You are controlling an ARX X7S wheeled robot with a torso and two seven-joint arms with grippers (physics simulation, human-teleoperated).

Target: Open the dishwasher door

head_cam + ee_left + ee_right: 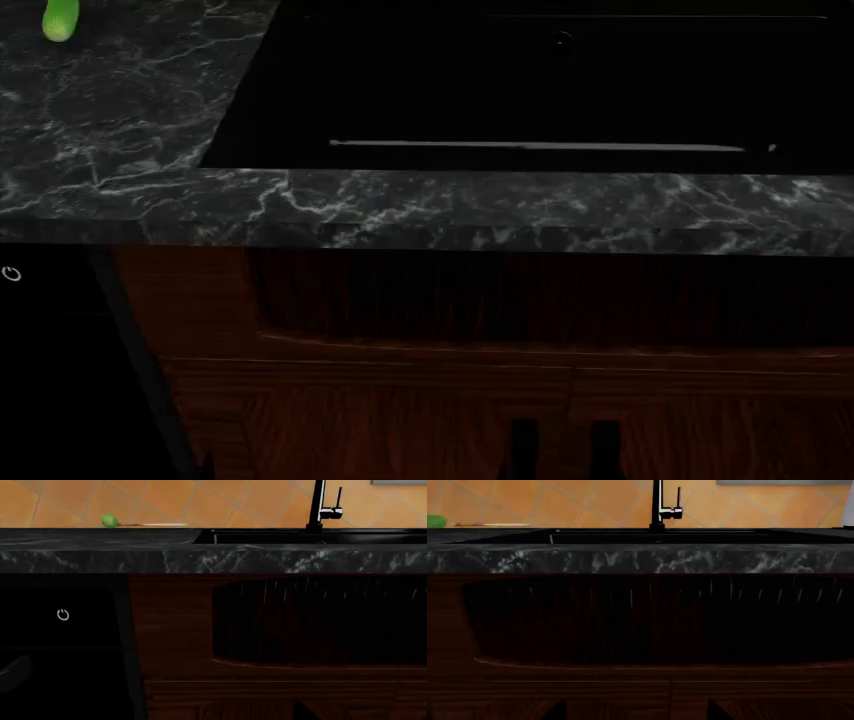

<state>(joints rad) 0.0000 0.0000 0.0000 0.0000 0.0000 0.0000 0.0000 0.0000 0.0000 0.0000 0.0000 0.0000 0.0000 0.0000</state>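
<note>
The dishwasher door (67, 640) is a glossy black front below the marble counter, with a white power icon (63, 614) and one end of its grey bar handle (15, 669). In the head view only a strip of the dishwasher door (54, 380) shows at the far left. My left gripper (217, 716) faces the wooden panel beside the door; one dark fingertip (300, 714) shows well off centre, so its jaws stand open. The right gripper (634, 714) faces the ribbed sink front. Its fingertips (557, 711) are wide apart, empty.
A black marble countertop (441, 210) overhangs the fronts. It holds a black sink (534, 80) with a faucet (658, 507). A green item (109, 520) lies on the counter near the tiled wall. Reddish-brown cabinet doors (400, 430) with black handles (523, 450) sit below the sink.
</note>
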